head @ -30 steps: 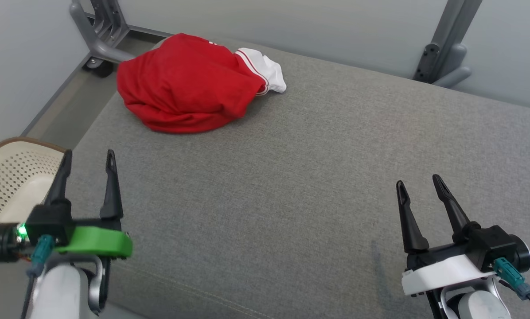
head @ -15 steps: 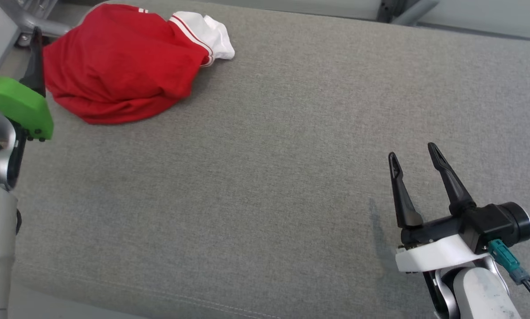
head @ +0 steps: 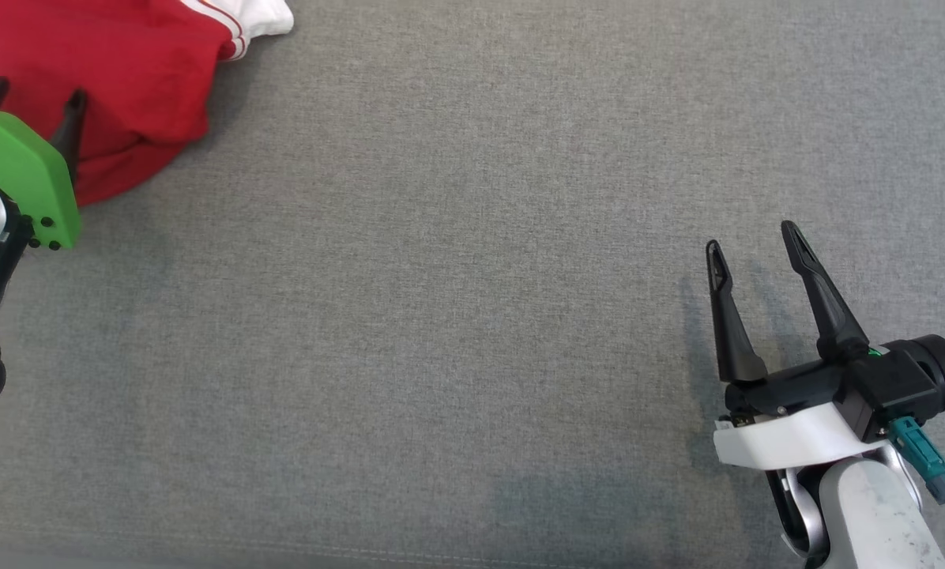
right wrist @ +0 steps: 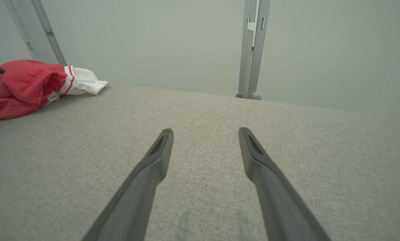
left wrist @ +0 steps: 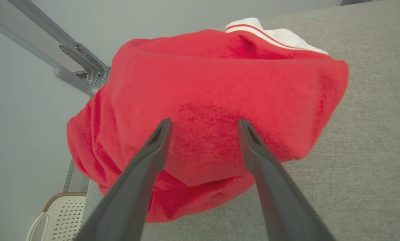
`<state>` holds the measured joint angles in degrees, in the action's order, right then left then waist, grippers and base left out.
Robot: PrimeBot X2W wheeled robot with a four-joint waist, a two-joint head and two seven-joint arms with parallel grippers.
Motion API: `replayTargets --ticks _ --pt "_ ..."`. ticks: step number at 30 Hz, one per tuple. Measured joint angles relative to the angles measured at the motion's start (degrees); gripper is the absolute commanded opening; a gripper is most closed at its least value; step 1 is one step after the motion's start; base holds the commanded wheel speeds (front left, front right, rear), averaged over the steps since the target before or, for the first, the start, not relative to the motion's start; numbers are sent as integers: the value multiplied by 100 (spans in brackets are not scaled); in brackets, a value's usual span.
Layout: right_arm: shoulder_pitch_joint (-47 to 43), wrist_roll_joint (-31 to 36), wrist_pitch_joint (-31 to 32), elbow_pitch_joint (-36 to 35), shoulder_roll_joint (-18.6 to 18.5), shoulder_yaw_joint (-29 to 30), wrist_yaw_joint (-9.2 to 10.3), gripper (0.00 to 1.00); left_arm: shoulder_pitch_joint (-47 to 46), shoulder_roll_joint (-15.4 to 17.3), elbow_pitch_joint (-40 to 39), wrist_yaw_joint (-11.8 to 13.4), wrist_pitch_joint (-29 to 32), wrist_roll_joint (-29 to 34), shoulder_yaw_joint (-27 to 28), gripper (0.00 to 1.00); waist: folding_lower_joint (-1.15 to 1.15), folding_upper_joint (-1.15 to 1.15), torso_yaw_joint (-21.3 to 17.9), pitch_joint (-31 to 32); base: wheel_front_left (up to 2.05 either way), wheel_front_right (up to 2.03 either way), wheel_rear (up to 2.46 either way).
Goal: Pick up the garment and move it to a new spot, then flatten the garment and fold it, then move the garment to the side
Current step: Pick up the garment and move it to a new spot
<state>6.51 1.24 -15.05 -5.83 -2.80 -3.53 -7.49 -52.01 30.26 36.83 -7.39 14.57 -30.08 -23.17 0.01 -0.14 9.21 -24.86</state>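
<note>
**A:** Start with the left gripper (left wrist: 205, 123), the one on the green mount (head: 22, 174). What are its two long dark fingers (left wrist: 146, 167) doing?

**B:** They are spread wide with nothing between them. In the left wrist view they point straight at the near flank of the crumpled red knit garment (left wrist: 220, 83). The tips are just short of the cloth or barely on it; I can't tell which.

**A:** Why so wide?

**B:** My guess is that a bunched heap needs a generous bite, so the jaws stand apart to take in a whole fold of fabric.

**A:** Where does the garment lie?

**B:** At the far left corner of the grey woven cushion surface (head: 472, 316), heaped in a dome. Its white, red-striped sleeve end (head: 259, 16) sticks out toward the middle. A grey metal frame (left wrist: 79, 67) stands past that corner, and a cream perforated plastic basket (left wrist: 59, 214) sits lower down, off the cushion's edge.

**A:** And the right gripper (head: 751, 237)?

**B:** It is also gaping and empty, on its white mount (head: 781, 442). It hangs low over bare cushion at the near right, well apart from the garment. I read it as parked, since the heap lies on the left arm's side.

**A:** How far along is the task?

**B:** At the very first step, with the pick-up not yet made. The broad bare stretch in the middle looks like the natural new spot for spreading and folding.
</note>
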Motion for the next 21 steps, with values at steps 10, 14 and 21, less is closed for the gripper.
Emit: replayTargets --ticks 10,14,21 --pt "69 44 -1 -19 2 -24 0 100 -210 -43 958 57 -346 -168 -101 100 0 0 -255 -313 0 0 0" --pt "76 53 0 -20 1 1 0 100 -367 -79 1291 144 -626 -103 -116 100 0 0 -334 -353 0 0 0" --pt "75 53 0 -19 0 33 0 100 -552 -152 1869 242 -847 58 -246 0 -1 0 -426 -327 0 0 0"
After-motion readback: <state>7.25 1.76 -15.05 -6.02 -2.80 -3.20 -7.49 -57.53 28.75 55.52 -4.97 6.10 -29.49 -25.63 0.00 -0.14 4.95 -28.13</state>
